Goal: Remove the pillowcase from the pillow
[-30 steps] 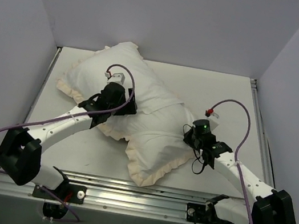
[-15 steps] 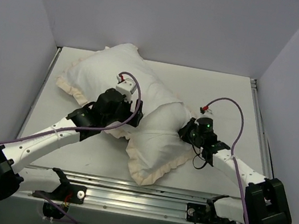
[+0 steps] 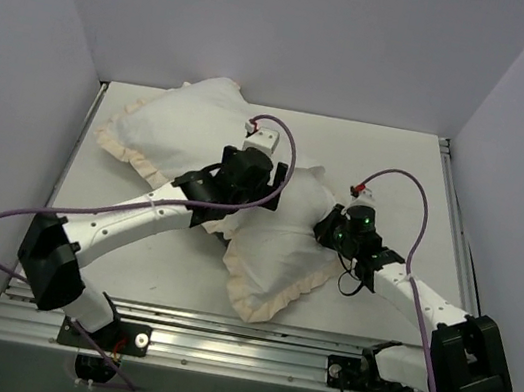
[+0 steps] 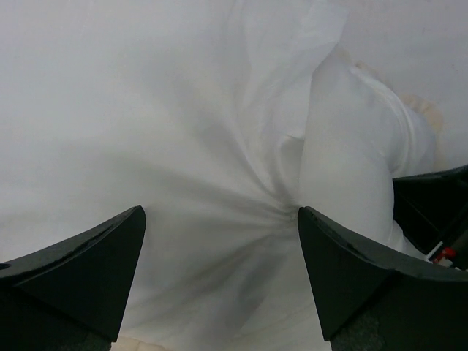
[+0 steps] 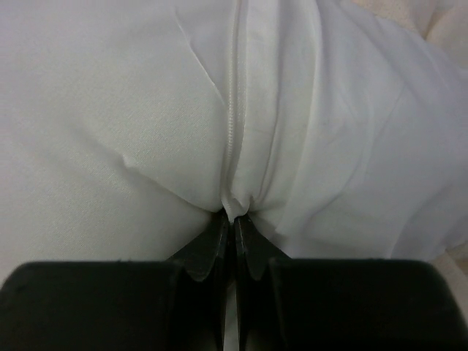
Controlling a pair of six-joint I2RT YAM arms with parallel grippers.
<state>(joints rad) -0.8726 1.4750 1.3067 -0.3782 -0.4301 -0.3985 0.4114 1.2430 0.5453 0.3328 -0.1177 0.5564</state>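
The pillowcase (image 3: 278, 250) lies white side up across the table, its cream frill (image 3: 301, 289) round the edges. The pillow is hidden inside it; I cannot tell the two white fabrics apart. My right gripper (image 3: 325, 230) is at the case's right edge, shut on a pinch of white fabric at the end of the zipper seam (image 5: 234, 131), as the right wrist view (image 5: 234, 218) shows. My left gripper (image 3: 265, 189) hovers over the creased middle of the case (image 4: 219, 146), open, with nothing between its fingers (image 4: 95, 263).
White walls close in the table (image 3: 399, 169) on three sides. The metal rail (image 3: 235, 349) and both arm bases sit at the near edge. The right arm's body (image 4: 439, 212) shows at the right of the left wrist view.
The left arm has swung right across the case, from its left half to the middle, staying open. The right gripper has shifted slightly left, bunching the held fabric.
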